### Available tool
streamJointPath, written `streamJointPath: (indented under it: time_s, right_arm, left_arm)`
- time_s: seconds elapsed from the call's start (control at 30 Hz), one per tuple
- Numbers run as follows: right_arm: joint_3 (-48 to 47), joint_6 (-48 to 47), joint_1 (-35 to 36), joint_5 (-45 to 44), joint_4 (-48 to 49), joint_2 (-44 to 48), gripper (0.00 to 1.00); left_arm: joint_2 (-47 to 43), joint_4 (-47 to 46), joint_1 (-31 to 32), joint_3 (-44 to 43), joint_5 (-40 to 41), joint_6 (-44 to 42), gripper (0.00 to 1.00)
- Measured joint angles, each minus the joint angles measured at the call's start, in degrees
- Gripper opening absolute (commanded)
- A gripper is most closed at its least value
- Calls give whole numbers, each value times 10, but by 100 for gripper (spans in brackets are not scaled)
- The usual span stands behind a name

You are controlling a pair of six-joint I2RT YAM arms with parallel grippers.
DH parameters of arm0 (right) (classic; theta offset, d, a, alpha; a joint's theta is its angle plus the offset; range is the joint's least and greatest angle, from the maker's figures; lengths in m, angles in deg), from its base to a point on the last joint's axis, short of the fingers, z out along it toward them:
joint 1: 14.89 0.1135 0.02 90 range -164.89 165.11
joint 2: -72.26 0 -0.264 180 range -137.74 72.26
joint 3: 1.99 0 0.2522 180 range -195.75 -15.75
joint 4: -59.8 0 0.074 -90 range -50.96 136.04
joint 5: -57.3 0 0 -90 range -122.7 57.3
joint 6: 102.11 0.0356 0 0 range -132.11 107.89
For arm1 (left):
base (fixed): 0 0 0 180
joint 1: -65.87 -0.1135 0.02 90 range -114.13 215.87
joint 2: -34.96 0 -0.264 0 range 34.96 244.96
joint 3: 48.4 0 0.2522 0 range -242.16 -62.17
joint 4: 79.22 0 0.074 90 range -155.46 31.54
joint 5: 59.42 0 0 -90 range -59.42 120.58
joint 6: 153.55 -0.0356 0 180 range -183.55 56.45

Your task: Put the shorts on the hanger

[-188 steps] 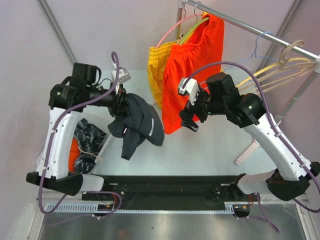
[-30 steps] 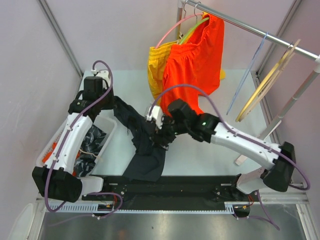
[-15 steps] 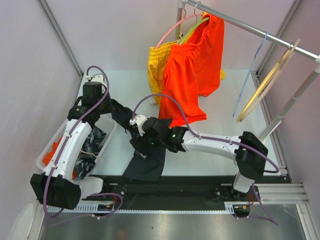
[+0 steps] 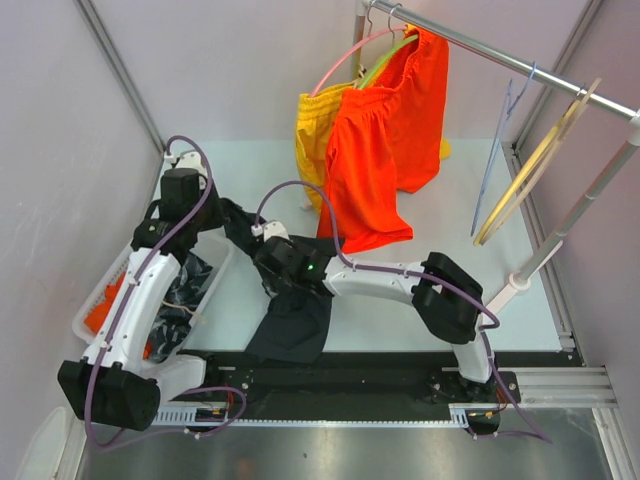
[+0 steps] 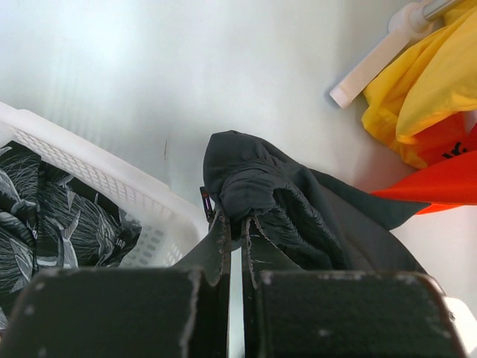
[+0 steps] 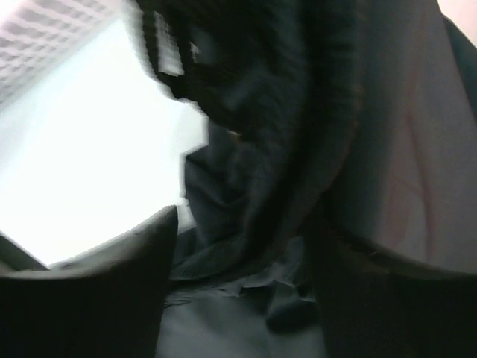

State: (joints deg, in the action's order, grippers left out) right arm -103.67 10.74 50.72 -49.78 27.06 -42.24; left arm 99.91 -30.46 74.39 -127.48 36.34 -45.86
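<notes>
Shorts (image 4: 296, 322) strung out just right of the white basket (image 4: 222, 262): top fold pinched tight in left gripper (image 5: 238, 221) at the basket's far corner, the rest trailing down past its near end. Right gripper (image 6: 246, 231) mid-span, jaws spread wide, fabric in the gap, view blurred. Hanger (image 4: 497, 150) hangs on the rail (image 4: 500, 52), well right of the basket.

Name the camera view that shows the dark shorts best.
Top external: the dark shorts show nearly whole, stretched out from the left claw. Left wrist shows the bunch pinched in its shut claw; right wrist gives a blurred close-up of fabric.
</notes>
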Motion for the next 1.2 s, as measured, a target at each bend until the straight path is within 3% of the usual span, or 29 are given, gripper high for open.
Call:
streamJointPath:
  time_s: [0.03,0.07,0.13,0.33,0.53,0.73,1.0,1.2]
  right_arm:
    - [0,3,-1,-5,-9,-1,35]
    - [0,2,-3,-7,-15,-1,17]
    - [1,-9,-11,-9,-23,1,0]
    - [28,-77,-66,39,-69,57,0]
    - [27,-231,-159,184,-147,200,0]
    - [-89,-393,-221,242,-256,299,0]
    - [-321,-589,-205,250,-398,330,0]
    - [-453,-706,-115,189,-472,327,0]
  left_arm:
    - [-2,0,-1,0,-1,1,1]
    - [-4,0,-3,0,-3,2,0]
    - [-6,-1,-8,0,-9,2,0]
    - [-11,-6,-16,0,-54,-15,0]
    - [-45,-38,-18,-5,-168,-92,1]
    - [-85,-46,-18,-67,-318,-206,0]
    - [-82,-50,-18,-229,-464,-250,0]
    - [-81,-47,-18,-331,-531,-232,0]
